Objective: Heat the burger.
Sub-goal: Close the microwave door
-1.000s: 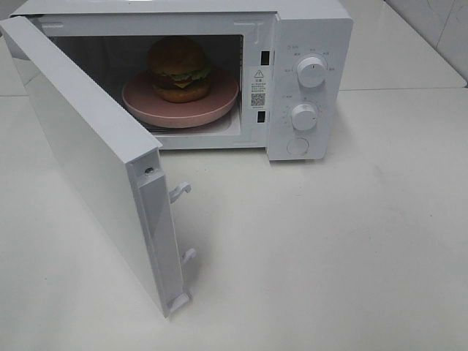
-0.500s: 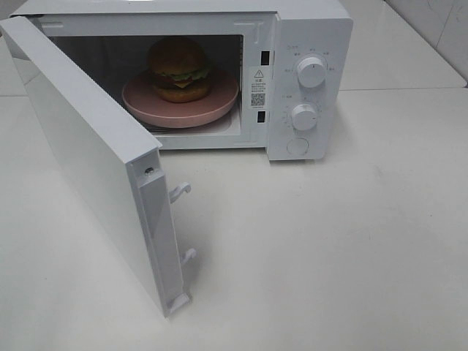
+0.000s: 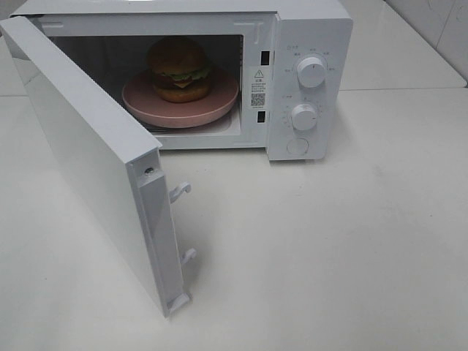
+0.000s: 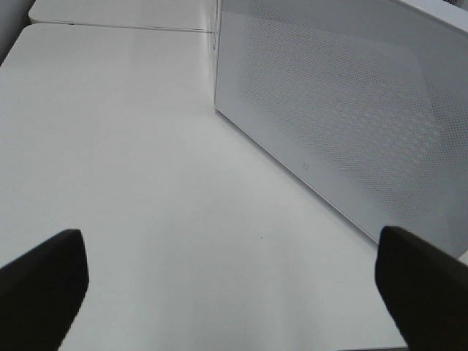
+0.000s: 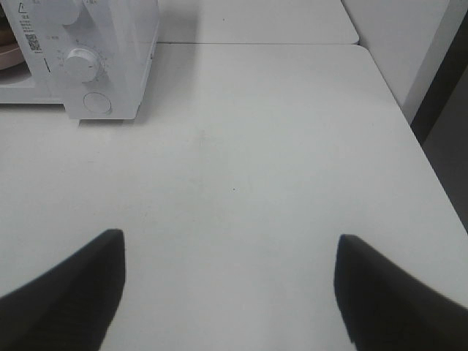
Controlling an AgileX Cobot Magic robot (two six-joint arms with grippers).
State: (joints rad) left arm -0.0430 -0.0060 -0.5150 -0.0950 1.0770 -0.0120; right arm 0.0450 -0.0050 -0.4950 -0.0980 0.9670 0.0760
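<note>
— What stands on the white table [image 3: 351,241]?
— A white microwave [image 3: 322,29], its door [image 3: 80,153] swung wide.
— And the burger [image 3: 179,64]?
— Inside it, sitting on a pink plate [image 3: 219,100].
— The grippers?
— The left gripper [image 4: 230,256] and the right gripper [image 5: 228,248] both have their jaws spread, holding nothing.
</note>
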